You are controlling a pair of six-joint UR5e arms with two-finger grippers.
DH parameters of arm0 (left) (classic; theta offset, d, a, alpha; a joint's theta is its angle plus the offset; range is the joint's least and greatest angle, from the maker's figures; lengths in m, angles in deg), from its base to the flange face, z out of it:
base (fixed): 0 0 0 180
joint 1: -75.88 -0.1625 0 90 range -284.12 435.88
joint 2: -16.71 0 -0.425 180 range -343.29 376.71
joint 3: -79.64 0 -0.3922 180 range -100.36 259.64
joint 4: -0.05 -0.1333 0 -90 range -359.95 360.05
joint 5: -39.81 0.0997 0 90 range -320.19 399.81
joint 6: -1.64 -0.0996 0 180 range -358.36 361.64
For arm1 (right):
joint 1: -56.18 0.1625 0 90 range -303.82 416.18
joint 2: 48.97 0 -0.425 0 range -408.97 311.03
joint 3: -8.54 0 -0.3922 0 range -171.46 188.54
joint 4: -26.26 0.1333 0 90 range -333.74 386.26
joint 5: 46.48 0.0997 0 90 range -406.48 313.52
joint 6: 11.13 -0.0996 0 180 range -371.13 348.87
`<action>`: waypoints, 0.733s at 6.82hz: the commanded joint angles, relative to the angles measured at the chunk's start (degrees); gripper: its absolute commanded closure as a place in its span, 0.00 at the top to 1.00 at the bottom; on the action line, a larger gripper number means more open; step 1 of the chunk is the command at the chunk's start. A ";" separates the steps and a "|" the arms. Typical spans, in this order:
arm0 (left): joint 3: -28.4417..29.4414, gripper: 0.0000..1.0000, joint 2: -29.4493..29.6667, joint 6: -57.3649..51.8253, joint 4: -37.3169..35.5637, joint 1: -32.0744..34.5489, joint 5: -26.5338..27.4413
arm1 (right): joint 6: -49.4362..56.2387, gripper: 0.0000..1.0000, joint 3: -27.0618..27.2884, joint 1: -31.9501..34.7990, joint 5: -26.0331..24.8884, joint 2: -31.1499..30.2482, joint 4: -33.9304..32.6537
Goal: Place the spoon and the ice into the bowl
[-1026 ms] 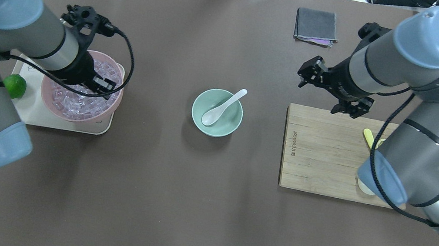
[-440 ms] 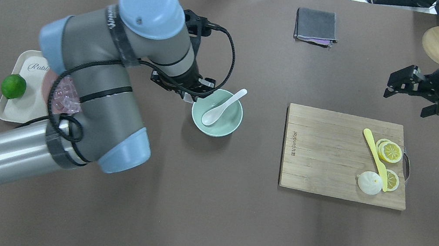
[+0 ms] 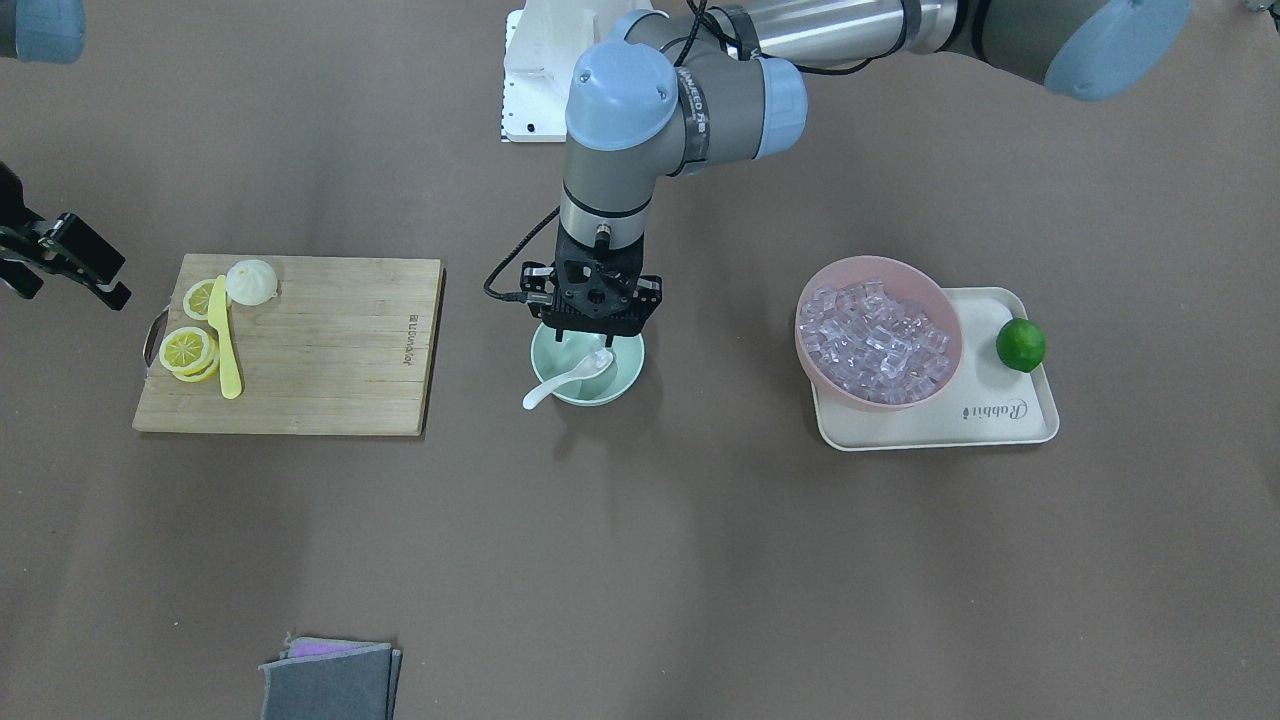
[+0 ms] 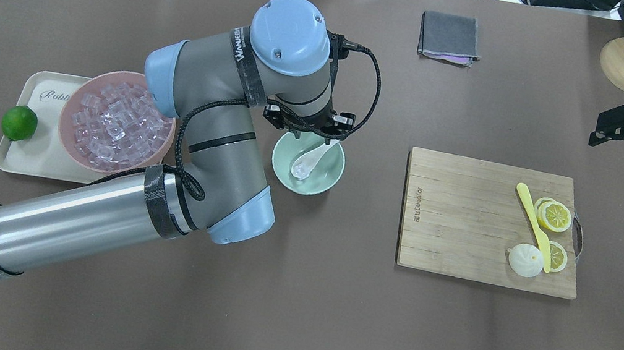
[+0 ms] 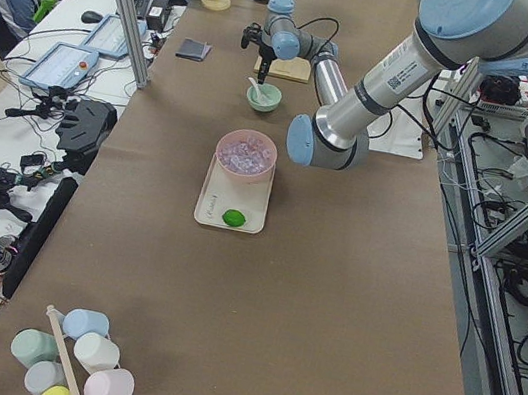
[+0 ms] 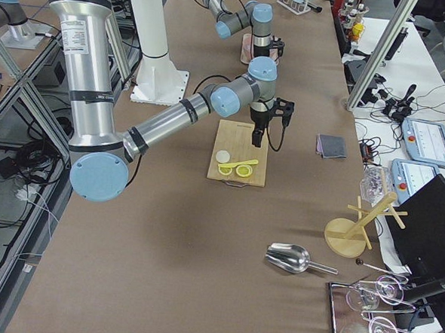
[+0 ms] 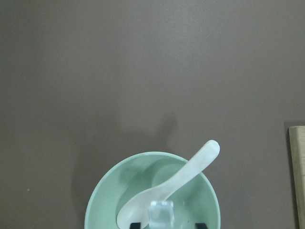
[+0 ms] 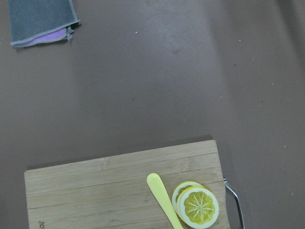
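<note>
The mint-green bowl stands mid-table, also in the front view and the left wrist view. The white spoon lies in it, its handle over the rim. My left gripper hangs just over the bowl with its jaws apart. A clear ice cube sits between the fingertips, touching neither, over the spoon's scoop. More ice fills the pink bowl. My right gripper is open and empty at the far right.
The pink bowl and a lime sit on a cream tray to the left. A wooden cutting board with a yellow knife, lemon slices and a bun lies right. A grey cloth lies at the back.
My left arm swung from the pink bowl to over the mint bowl, and its jaws now stand apart around a cube. My right arm drew back to the right, off the cutting board.
</note>
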 commanded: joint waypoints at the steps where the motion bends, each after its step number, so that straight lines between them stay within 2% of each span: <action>1: -9.31 0.97 -6.98 -0.95 -0.20 0.20 0.18 | 1.05 1.00 0.17 0.93 0.07 -0.03 0.12; 2: -17.39 0.97 -12.86 -7.84 -5.69 1.85 0.09 | 2.70 1.00 0.34 1.20 0.16 -0.29 0.12; 3: -25.65 0.97 -17.62 -15.82 -14.88 4.83 0.00 | 5.59 1.00 0.43 1.81 0.69 -1.51 0.12; 4: -31.74 0.97 -21.58 -23.91 -21.50 9.21 -0.08 | 10.92 1.00 0.17 2.77 1.56 -2.57 -0.05; 5: -35.45 0.97 -28.41 -27.82 -21.92 13.34 -3.04 | 14.81 1.00 -0.01 4.44 3.05 -3.89 -0.14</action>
